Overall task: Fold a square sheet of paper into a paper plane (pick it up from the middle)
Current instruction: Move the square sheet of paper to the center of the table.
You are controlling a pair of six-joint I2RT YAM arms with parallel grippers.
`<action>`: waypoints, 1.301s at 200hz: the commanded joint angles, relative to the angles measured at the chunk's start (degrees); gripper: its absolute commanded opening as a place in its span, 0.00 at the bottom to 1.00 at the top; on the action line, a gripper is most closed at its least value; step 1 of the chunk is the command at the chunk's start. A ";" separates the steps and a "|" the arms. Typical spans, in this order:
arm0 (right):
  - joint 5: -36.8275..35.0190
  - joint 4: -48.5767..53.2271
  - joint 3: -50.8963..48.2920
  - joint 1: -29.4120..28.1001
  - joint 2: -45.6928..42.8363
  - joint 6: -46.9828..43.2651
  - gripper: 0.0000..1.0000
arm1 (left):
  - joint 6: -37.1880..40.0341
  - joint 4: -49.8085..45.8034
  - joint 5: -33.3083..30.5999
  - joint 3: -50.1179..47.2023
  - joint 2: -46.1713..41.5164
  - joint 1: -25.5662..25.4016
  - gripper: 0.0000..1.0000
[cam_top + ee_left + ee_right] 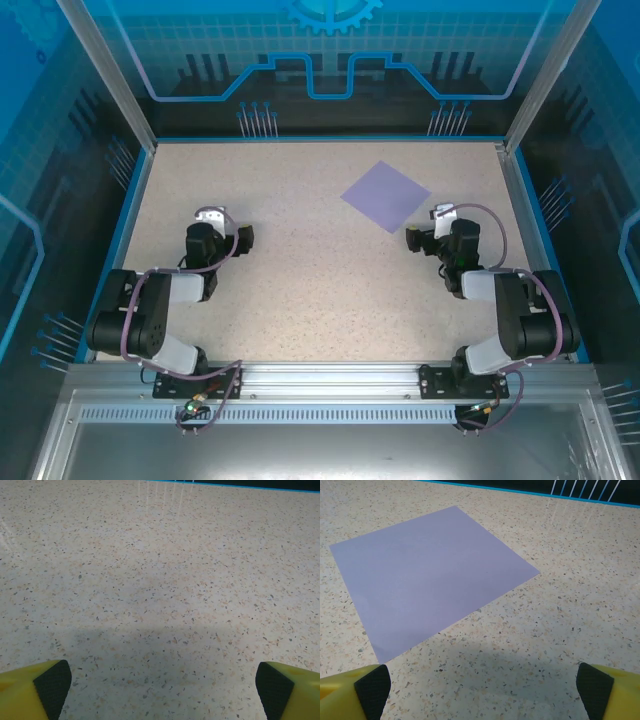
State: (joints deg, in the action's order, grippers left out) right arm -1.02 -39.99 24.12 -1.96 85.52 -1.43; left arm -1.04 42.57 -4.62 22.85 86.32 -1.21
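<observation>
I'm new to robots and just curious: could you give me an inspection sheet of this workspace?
Surface: speckled beige table, flat.
Job's things: purple paper, flat, unfolded, just ahead of the right gripper.
Clutter: nothing seen.
Grippers: left gripper open, empty, over bare table; right gripper open, empty.
Cables: purple cables looped along both arms.
Surroundings: blue walls, metal frame.

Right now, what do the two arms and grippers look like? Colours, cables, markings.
Both the left arm and right arm: black joint housings, light grey links, a purplish cable looped along each, a white block at the wrist. The left gripper and right gripper look black from above; up close, yellow fingers with black pads. No legible markings.
</observation>
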 commanded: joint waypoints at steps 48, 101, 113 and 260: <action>0.91 -1.58 1.37 -0.49 0.60 0.77 0.99 | 1.21 1.72 1.14 1.36 0.50 0.69 0.99; 1.17 -1.58 1.37 -0.36 0.52 0.86 0.99 | 1.04 1.54 1.55 1.39 0.50 0.86 0.99; 1.19 -1.76 1.33 -0.32 0.53 0.88 0.99 | 1.04 1.49 1.56 1.43 0.53 0.95 0.99; 5.03 32.01 10.75 -6.37 -20.65 9.15 0.99 | -12.87 -35.15 6.98 13.12 -20.85 -0.98 0.99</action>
State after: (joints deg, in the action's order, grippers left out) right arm 2.72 -19.90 30.79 -5.28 66.52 2.66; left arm -6.92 19.31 -4.60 32.23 66.46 -1.72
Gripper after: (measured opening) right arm 0.992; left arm 0.987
